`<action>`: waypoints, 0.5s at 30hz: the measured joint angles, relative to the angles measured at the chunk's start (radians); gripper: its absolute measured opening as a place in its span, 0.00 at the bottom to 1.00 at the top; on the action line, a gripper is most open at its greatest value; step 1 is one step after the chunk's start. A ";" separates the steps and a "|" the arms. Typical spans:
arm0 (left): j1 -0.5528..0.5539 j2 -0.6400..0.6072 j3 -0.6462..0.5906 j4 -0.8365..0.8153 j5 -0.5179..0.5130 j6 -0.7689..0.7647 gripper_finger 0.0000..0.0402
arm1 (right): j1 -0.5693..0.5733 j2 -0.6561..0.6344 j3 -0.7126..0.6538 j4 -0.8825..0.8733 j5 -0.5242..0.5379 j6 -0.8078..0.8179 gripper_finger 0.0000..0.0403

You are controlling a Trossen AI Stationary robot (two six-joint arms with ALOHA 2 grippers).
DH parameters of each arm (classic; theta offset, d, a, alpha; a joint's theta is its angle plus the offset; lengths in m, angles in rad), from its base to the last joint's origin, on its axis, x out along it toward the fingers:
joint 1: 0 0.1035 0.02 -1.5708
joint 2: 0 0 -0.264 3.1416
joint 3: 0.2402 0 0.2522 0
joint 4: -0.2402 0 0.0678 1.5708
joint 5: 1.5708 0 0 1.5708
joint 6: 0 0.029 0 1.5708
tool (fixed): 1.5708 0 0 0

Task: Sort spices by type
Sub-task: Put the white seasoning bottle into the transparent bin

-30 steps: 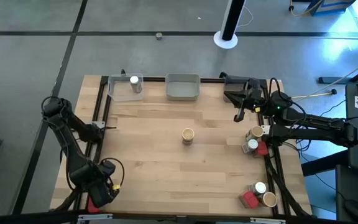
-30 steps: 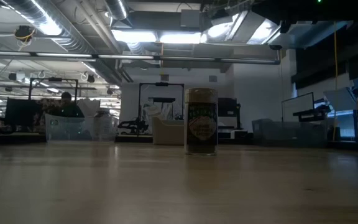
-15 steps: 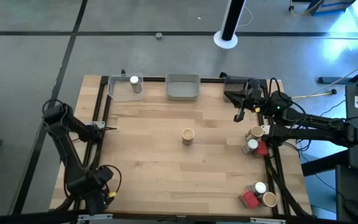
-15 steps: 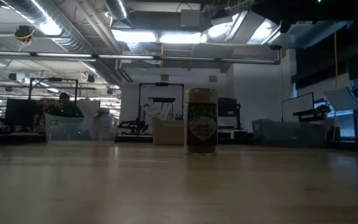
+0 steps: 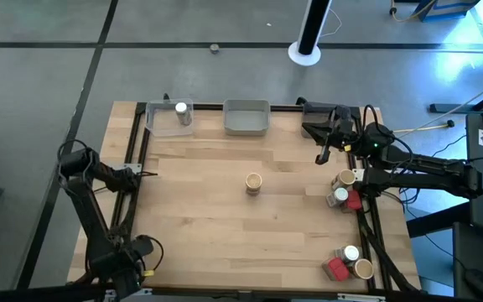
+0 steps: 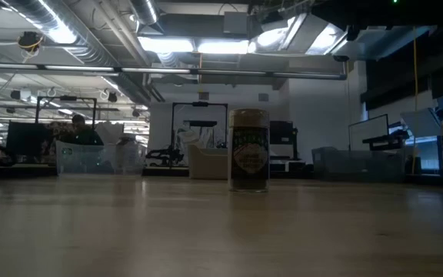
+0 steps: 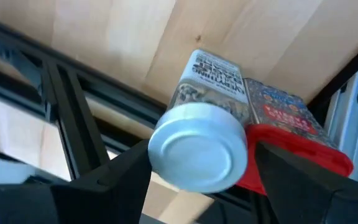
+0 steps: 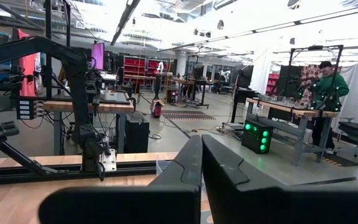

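1. The wooden table (image 5: 225,218) serves as the landmark for every position below.
2. The left arm (image 5: 90,210) runs along the table's left edge down to the near-left corner.
3. The right arm (image 5: 426,172) lies off the table's right edge, reaching toward the far-right corner.
4. Three trays sit at the table's far edge: a clear tray (image 5: 169,118) toward the left, holding one white-capped jar (image 5: 181,109), a grey tray (image 5: 246,117) at the middle, and a dark tray toward the right.
5. The left gripper (image 7: 197,180) is at the table's near-left corner; its fingers (image 7: 114,177) flank a white-capped jar (image 7: 201,146), with a red packet (image 7: 288,134) touching that jar. Whether the jar is clamped cannot be told.
6. The right gripper (image 8: 202,180) is near the table's far-right corner, fingers pressed together, holding nothing.
7. One brown jar (image 5: 253,183) stands upright at the table's centre.
8. Further jars and red packets cluster at the table's right edge (image 5: 342,189) and near-right corner (image 5: 348,262).
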 joint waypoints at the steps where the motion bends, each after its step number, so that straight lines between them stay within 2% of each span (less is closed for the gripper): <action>1: 0.000 0.002 0.000 -0.003 -0.005 0.016 0.66 | 0.000 0.000 0.000 0.000 0.000 0.000 0.03; 15: 0.000 0.006 0.000 -0.060 -0.020 0.030 0.66 | 0.000 0.000 0.000 0.000 0.000 0.000 0.03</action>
